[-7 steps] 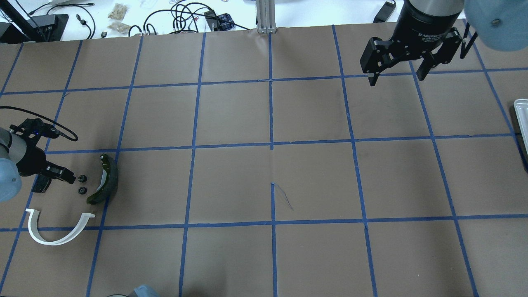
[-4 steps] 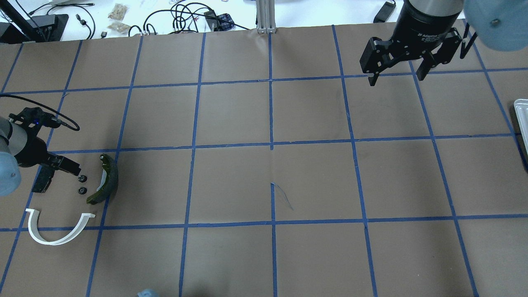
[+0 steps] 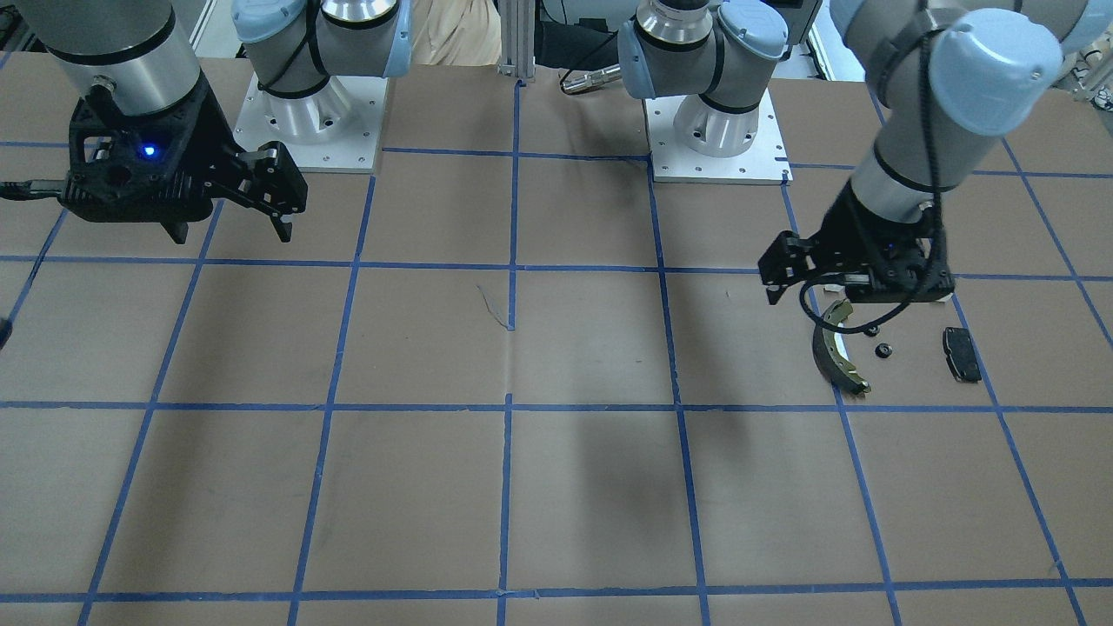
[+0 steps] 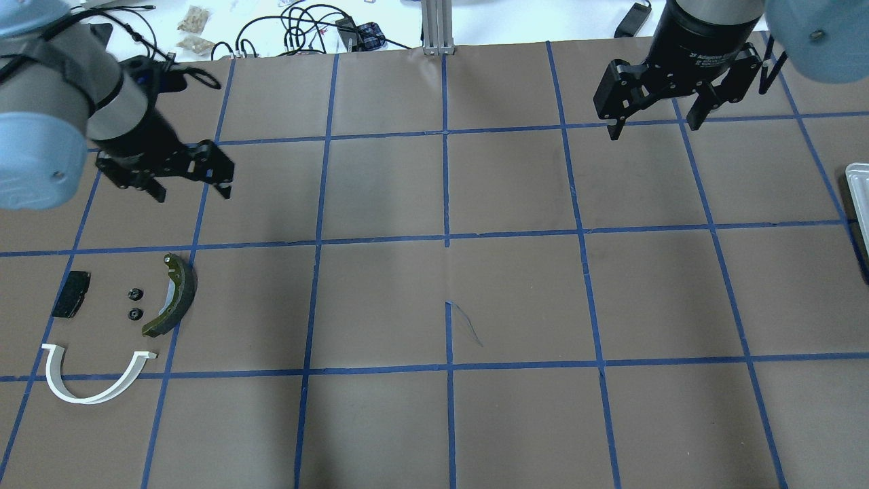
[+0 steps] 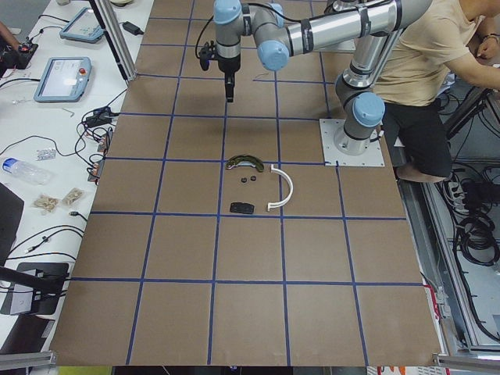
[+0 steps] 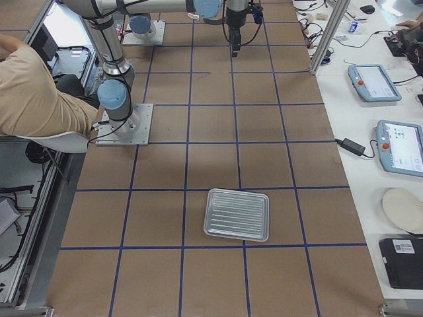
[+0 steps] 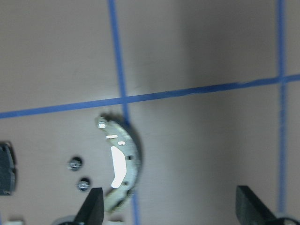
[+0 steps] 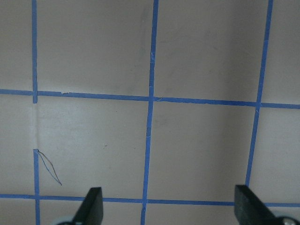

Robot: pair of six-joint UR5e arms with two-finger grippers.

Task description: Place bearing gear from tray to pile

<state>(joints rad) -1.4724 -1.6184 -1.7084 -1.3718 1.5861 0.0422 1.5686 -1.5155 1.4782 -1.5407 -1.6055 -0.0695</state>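
Two small black bearing gears (image 4: 136,293) (image 4: 136,313) lie on the table in the pile, between the black pad (image 4: 72,294) and the dark brake shoe (image 4: 178,295). The white half-ring (image 4: 95,380) lies just nearer. The gears also show in the left wrist view (image 7: 75,163) and the front view (image 3: 883,350). My left gripper (image 4: 193,189) is open and empty, raised above the table beyond the pile. My right gripper (image 4: 655,129) is open and empty, high at the far right. The metal tray (image 6: 236,214) looks empty; only its edge (image 4: 859,197) shows in the overhead view.
Brown paper with a blue tape grid (image 4: 448,238) covers the table. Cables and small items (image 4: 305,30) lie past the far edge. A person (image 5: 426,70) sits beside the robot's bases. Tablets (image 6: 396,142) lie on a side bench.
My left gripper has risen from beside the gears and moved away from the pile toward the far side. Both gears stayed on the table. The right gripper has hardly moved.
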